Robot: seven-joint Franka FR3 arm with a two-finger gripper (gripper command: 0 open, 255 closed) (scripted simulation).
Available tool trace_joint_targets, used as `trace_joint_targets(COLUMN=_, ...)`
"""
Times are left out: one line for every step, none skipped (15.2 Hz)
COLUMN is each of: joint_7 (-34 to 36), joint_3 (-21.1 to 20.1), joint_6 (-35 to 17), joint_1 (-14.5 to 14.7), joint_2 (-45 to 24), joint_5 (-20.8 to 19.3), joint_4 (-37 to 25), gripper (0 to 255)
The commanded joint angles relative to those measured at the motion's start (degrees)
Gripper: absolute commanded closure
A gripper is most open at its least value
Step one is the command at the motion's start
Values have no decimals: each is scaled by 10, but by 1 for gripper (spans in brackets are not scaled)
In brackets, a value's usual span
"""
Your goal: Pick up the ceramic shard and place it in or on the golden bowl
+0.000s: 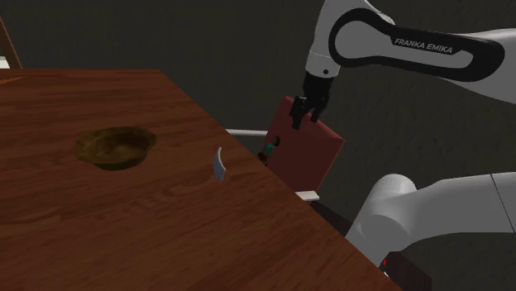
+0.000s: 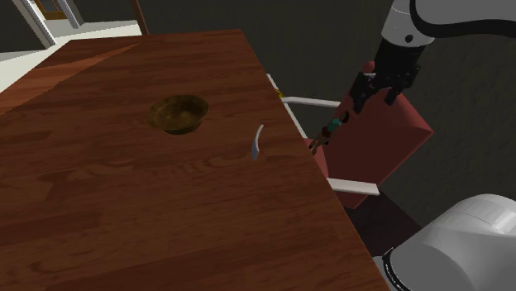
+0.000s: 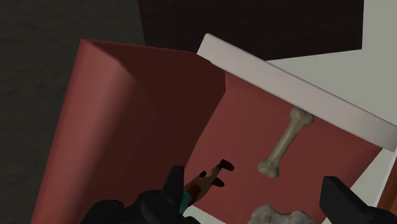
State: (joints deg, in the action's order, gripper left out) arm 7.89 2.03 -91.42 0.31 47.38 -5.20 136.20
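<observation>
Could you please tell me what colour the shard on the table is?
Pale bluish grey; the shard shows best in the shoulder view.

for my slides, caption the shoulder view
tool over a red chair off the table; shard and bowl sit on it

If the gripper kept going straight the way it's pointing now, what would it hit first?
Probably the red chair: the wrist view looks along the open gripper onto its red surface, near a pale bone lying there. Depth is unclear.
</observation>
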Motion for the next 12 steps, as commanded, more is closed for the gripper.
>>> trace_joint_targets(joint_7=0, joint_3=0, joint_6=0, joint_1=0, joint_2=0, joint_5=0, joint_4=0, gripper=0)
trace_joint_targets(joint_7=19, joint_3=-10, joint_6=-5, joint_1=3, joint_2=2, joint_5=14, joint_4=6, gripper=0)
trace_joint_targets(joint_7=37, joint_3=-19, joint_6=-11, joint_1=6, joint_2=3, joint_5=29, joint_4=12, gripper=0)
trace_joint_targets(joint_7=55, joint_3=-29, joint_6=-17, joint_1=8, joint_2=4, joint_5=43, joint_4=17, gripper=0)
trace_joint_targets(joint_7=73, joint_3=-39, joint_6=-24, joint_1=11, joint_2=4, joint_5=57, joint_4=21, gripper=0)
trace_joint_targets(joint_7=92, joint_3=-49, joint_6=-31, joint_1=14, joint_2=3, joint_5=71, joint_4=25, gripper=0)
trace_joint_targets(joint_7=110, joint_3=-59, joint_6=-39, joint_1=17, joint_2=1, joint_5=86, joint_4=28, gripper=0)
trace_joint_targets(joint_7=128, joint_3=-69, joint_6=-47, joint_1=21, joint_2=-1, joint_5=100, joint_4=30, gripper=0)
trace_joint_targets(joint_7=145, joint_3=-80, joint_6=-56, joint_1=24, joint_2=-4, joint_5=113, joint_4=32, gripper=0)
trace_joint_targets(joint_7=163, joint_3=-90, joint_6=-65, joint_1=27, joint_2=-8, joint_5=127, joint_4=33, gripper=0)
trace_joint_targets(joint_7=181, joint_3=-100, joint_6=-75, joint_1=29, joint_2=-13, joint_5=140, joint_4=33, gripper=0)
trace_joint_targets(joint_7=198, joint_3=-111, joint_6=-85, joint_1=32, joint_2=-18, joint_5=153, joint_4=32, gripper=0)
